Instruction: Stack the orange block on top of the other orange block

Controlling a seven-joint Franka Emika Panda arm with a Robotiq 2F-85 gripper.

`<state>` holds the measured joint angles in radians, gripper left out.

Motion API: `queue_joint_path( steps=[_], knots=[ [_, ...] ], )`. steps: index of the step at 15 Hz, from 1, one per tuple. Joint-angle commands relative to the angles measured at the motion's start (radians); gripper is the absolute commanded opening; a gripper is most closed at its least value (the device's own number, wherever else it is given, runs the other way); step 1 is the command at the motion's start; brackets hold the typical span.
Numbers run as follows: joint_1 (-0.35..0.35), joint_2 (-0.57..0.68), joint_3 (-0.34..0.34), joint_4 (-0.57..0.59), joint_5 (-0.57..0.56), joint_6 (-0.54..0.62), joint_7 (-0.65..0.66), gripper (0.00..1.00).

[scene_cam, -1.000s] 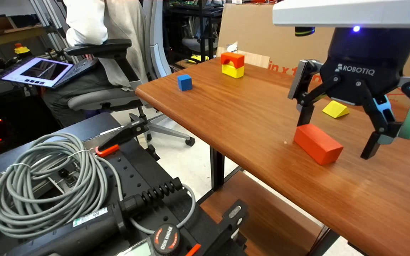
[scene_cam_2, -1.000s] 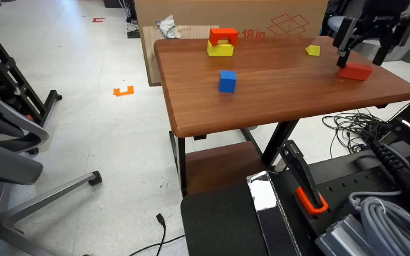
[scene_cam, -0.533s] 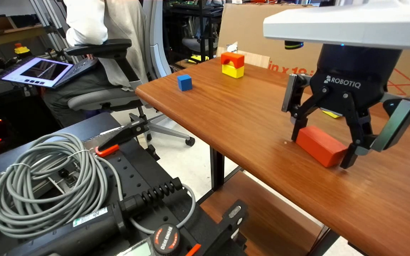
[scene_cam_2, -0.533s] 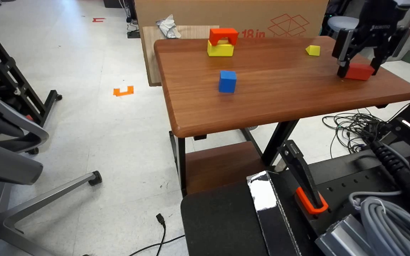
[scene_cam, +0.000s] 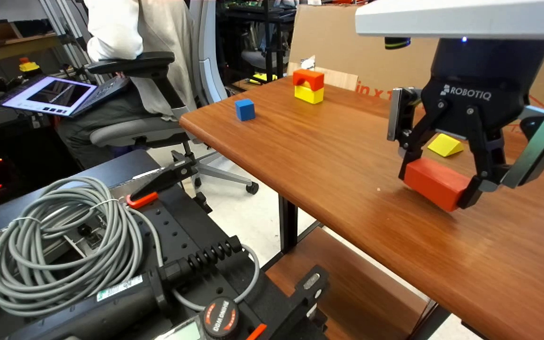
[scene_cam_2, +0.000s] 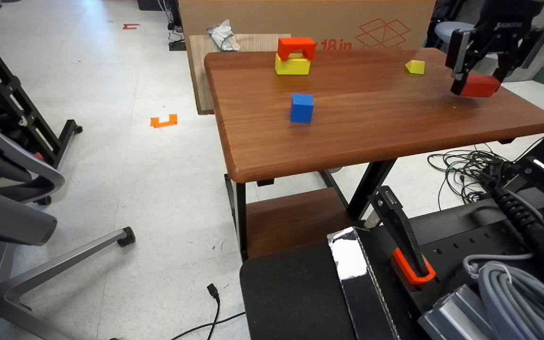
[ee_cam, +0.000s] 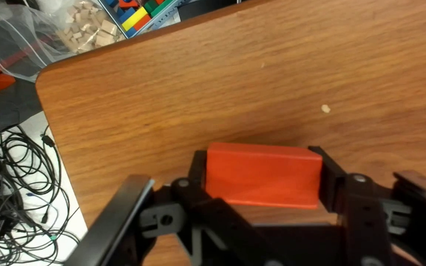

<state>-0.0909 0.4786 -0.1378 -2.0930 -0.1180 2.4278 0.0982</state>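
The orange block [scene_cam: 435, 183], a plain orange-red brick, is clamped lengthwise by my gripper [ee_cam: 263, 176], with one finger pressed to each end. It hangs slightly above the wooden table, tilted a little in an exterior view, with a shadow beneath. The wrist view shows the same orange block [ee_cam: 261, 177] filling the space between the black fingers [ee_cam: 330, 181]. The only other orange block [scene_cam: 309, 79] on the table is arch-shaped and rests on a yellow block [scene_cam: 309, 94] toward the table's far end. That orange arch [scene_cam_2: 296, 47] shows its cut-out in both exterior views.
A blue cube [scene_cam_2: 301, 108] stands on the table between the arch stack and the front edge. Near my gripper lies a yellow wedge [scene_cam: 446, 145]. A cardboard sheet [scene_cam: 343, 42] rises behind the table [scene_cam: 328, 156]. In the wrist view, a box of coloured blocks [ee_cam: 135, 18] sits beyond the edge.
The jaws have gone from wide apart to tight on the orange block's ends. My gripper came down over it, then rose, and the block has left the tabletop.
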Motion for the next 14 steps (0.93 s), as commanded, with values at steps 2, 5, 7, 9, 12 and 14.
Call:
queue_joint_path(
  steps=[2,5,7,9,12,14],
  knots=[
    [0.027,-0.092,0.014,0.002,0.008,-0.038,0.015,0.43],
    [0.051,-0.142,0.041,0.017,0.014,-0.064,0.016,0.43],
    [0.064,-0.171,0.069,0.038,0.033,-0.116,-0.003,0.43],
    [0.080,-0.189,0.095,0.065,0.043,-0.179,-0.010,0.43],
    [0.110,-0.182,0.120,0.133,0.039,-0.256,0.011,0.43],
    [0.125,-0.169,0.136,0.180,0.045,-0.302,0.012,0.43]
  ],
)
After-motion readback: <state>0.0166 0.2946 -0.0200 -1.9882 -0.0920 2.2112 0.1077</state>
